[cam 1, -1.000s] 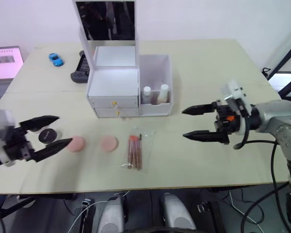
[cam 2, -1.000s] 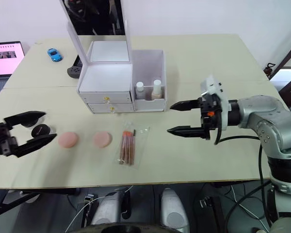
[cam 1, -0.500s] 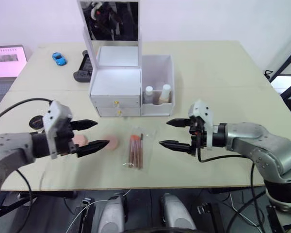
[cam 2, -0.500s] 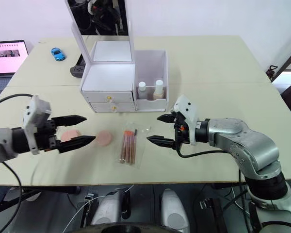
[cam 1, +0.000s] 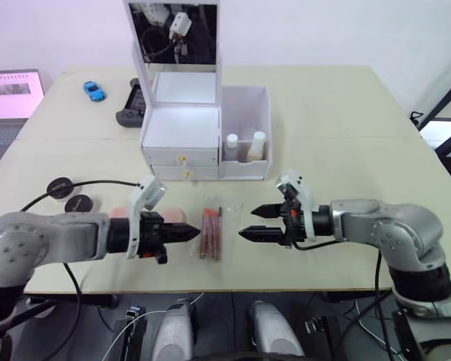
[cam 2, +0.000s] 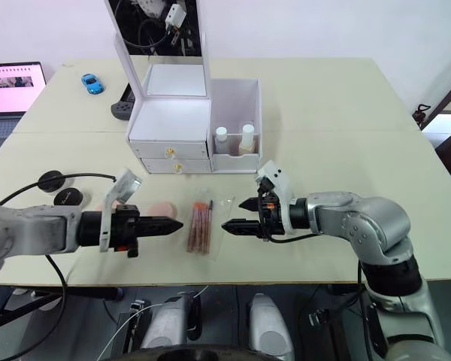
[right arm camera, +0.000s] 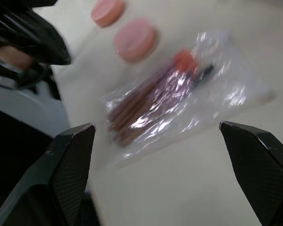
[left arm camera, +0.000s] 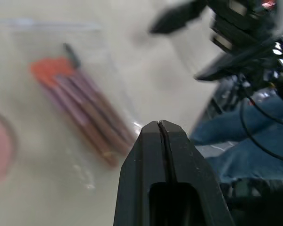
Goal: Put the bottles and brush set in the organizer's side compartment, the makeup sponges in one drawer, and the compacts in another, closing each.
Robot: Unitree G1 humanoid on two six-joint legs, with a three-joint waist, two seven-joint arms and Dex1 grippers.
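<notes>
- Left hand (cam 1: 194, 235): low over the tabletop (cam 1: 323, 113), fingers pressed together with nothing between them, tips just beside the brush set (cam 1: 210, 235) on its left.
- Right hand (cam 1: 246, 223): fingers spread wide, nothing held, tips pointing at the brush set from its right, close but apart from it.
- Brush set: flat on the tabletop in a clear bag, between the two hands, in front of the organizer (cam 1: 180, 135); orange-red tips toward the organizer.
- Two bottles (cam 1: 243, 145): upright in the organizer's side compartment, side by side.
- Organizer: white, mirror lid (cam 1: 174, 34) raised, both drawers pushed in.
- Sponges (cam 2: 162, 208): two pink rounds on the tabletop left of the brush set, partly hidden behind the left arm; seen whole in the right wrist view (right arm camera: 135, 39).
- Compacts (cam 1: 78, 204): two black discs near the left edge of the tabletop, close together, well apart from the organizer.
- Blue toy car (cam 1: 94, 91) and black controller (cam 1: 129, 114): left of the organizer, toward the back of the tabletop.
- Laptop (cam 1: 13, 86): off the far left corner, screen lit.
</notes>
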